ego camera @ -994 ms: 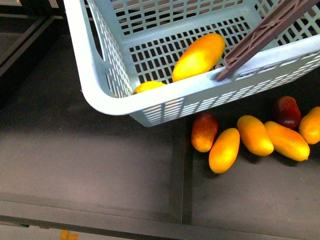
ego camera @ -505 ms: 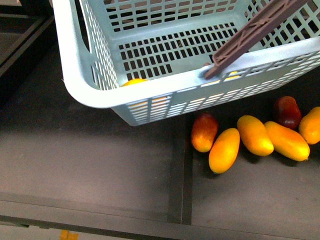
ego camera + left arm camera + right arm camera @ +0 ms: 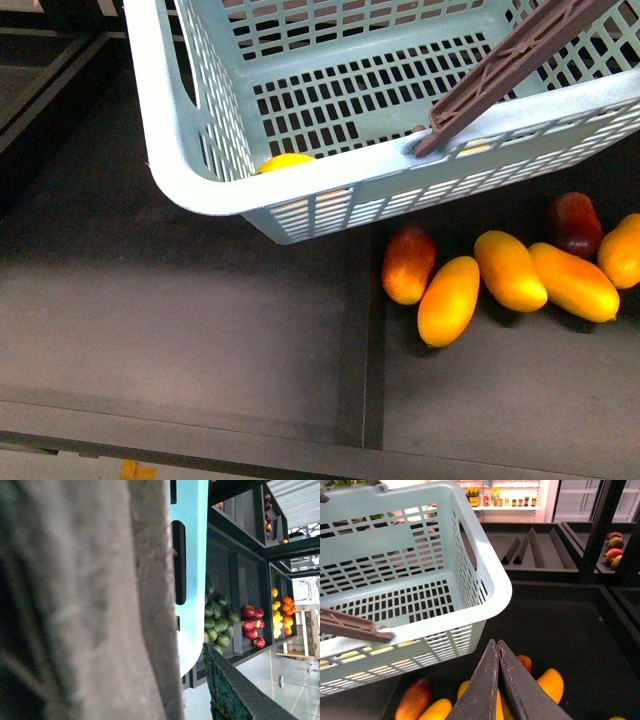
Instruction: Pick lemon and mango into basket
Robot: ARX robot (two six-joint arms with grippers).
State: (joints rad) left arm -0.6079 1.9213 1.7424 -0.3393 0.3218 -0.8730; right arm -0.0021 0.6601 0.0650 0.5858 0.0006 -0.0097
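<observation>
While tilted, basket corner low, lemon inside, mango hidden.

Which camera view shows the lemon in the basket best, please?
The front view: the lemon peeks over the basket rim at the near corner. The right wrist view shows only yellow patches through the slots; the left wrist view shows just the basket wall.

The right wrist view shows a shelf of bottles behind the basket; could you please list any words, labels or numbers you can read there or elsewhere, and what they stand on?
None can be read.
Bottles on the lit back shelf: labels too small and blurred.
Basket, mangoes, dark shelf: no print shows.
</observation>
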